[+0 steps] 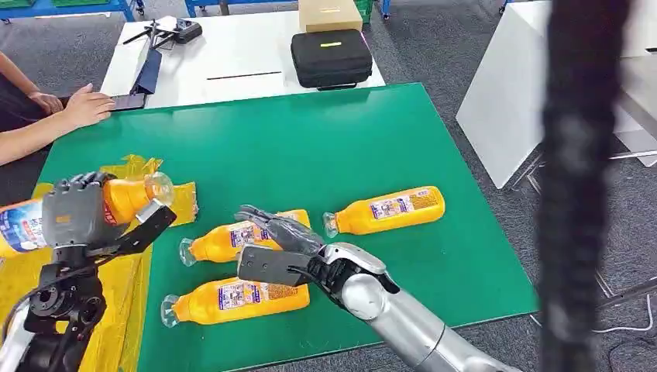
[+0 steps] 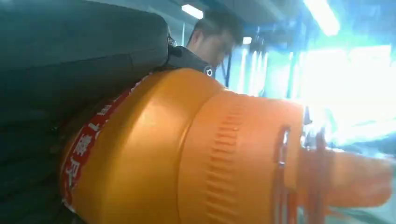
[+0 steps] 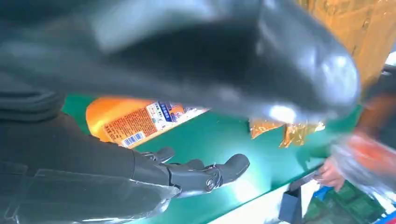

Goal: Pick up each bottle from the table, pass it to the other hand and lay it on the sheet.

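Held bottle (image 2: 187, 154): orange, gripped in the left hand (image 1: 73, 213) above the yellow sheet (image 1: 124, 287), cap outward, apparently for laying down. Right hand (image 1: 271, 248): fingers spread, empty, over the middle bottle (image 1: 225, 240); contact unclear. Two more bottles, near (image 1: 236, 300) and far (image 1: 387, 209), lay on the green table (image 1: 310, 139).

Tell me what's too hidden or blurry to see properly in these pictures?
- Held bottle: the left robot hand hides its middle in the head view, and the picture edge cuts off its base.
- Middle bottle: the right robot hand partly hides its label in the head view.
- Right of the head view: a blurred dark strip hides what lies behind it.
- Person: blurred in the right wrist view.
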